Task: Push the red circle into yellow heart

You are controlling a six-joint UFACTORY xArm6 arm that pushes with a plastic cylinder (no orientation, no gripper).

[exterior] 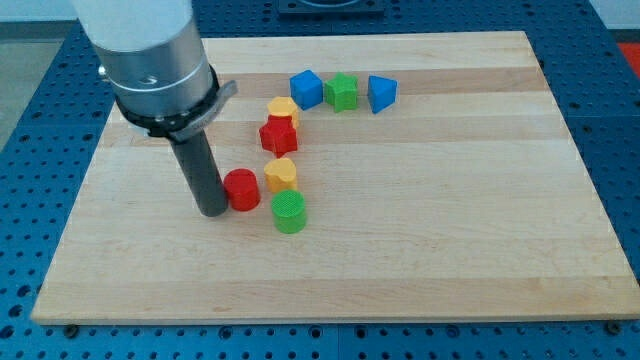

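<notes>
The red circle (242, 189) lies on the wooden board (450, 220), left of the middle. My tip (212, 211) stands right against its left side, touching or nearly touching it. The yellow heart (281, 174) lies just to the right of the red circle and a little higher, close to it or touching. A green circle (289, 212) sits just below the yellow heart, to the lower right of the red circle.
A red star (278, 135) and a yellow block (284, 109) stand above the yellow heart. A blue block (306, 88), a green block (342, 91) and a blue triangle (381, 93) form a row near the view's top.
</notes>
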